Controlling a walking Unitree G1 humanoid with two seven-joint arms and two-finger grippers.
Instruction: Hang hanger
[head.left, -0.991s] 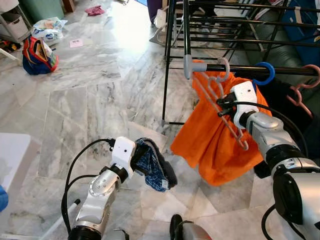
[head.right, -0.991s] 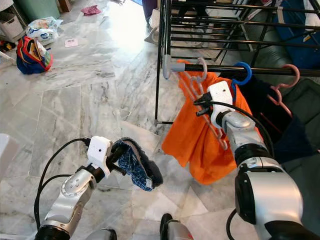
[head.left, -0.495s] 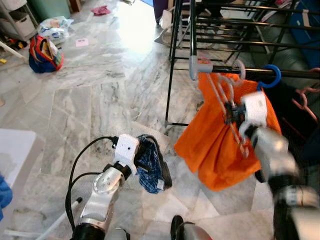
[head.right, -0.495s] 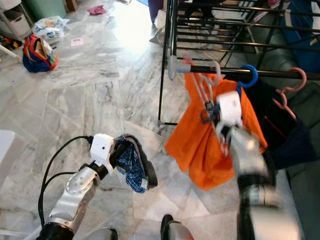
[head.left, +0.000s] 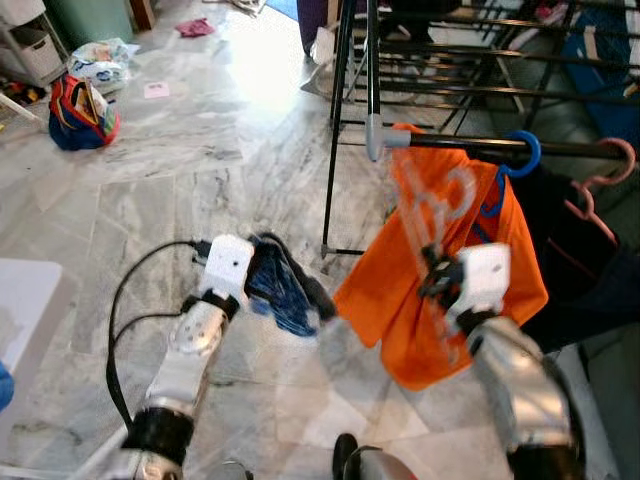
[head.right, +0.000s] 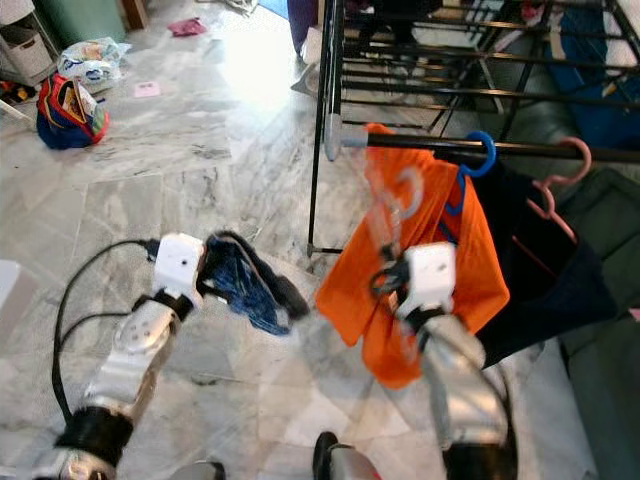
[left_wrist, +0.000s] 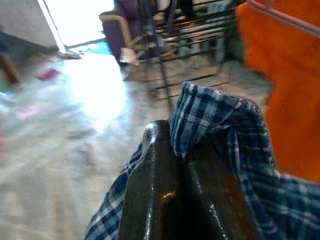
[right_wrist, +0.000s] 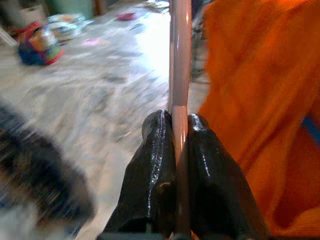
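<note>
Thin pale-pink plastic hanger (right_wrist: 179, 75), centre-right of head views w/ hook off the black rack rail (head.left: 470, 146), looks light, stiff, slick: right gripper (right_wrist: 177, 125) pinches its bar, left gripper (left_wrist: 172, 150) clamps soft blue plaid cloth (left_wrist: 225, 140).

My right claw (right_wrist: 179, 131) has shiny black fingers (right_wrist: 155, 175), smooth like wet plastic, and they pinch a smooth pale pink plastic hanger (right_wrist: 179, 60). My left claw (left_wrist: 181, 150) looks just as glossy, and it squeezes a soft blue checked cloth (left_wrist: 220, 125). The orange shirt (head.left: 430, 300) is soft matt cloth. The drying rack (head.left: 372, 70) is thin dark metal with a grey plastic end cap (head.left: 378, 139). The floor (head.left: 200, 170) is polished grey marble that shines in the light. My arms are silver metal.
</note>
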